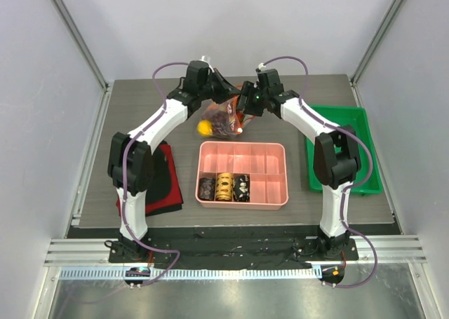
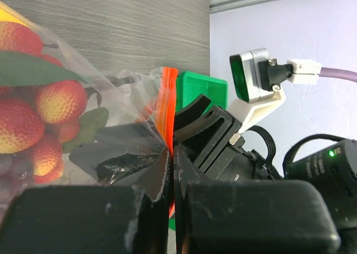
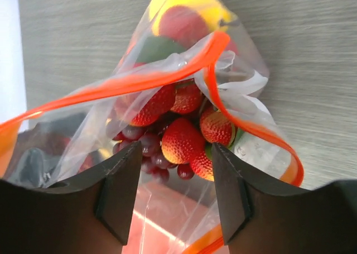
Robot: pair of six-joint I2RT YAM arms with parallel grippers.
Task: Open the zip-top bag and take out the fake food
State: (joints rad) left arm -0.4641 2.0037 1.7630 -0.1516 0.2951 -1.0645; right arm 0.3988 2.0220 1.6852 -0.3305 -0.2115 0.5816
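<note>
- Left end effector (image 2: 172, 167) is clamped on the orange strip of the zip-top bag (image 2: 166, 97), at the far middle of the worktop (image 1: 133, 102).
- Right end effector (image 3: 175, 149) stands apart at the open mouth, with the fake food (image 3: 181, 139) inside.

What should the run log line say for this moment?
stage: opening bag | left gripper: shut on zip strip of zip-top bag | right gripper: open at bag mouth | mouth: parted | fake food: inside bag
</note>
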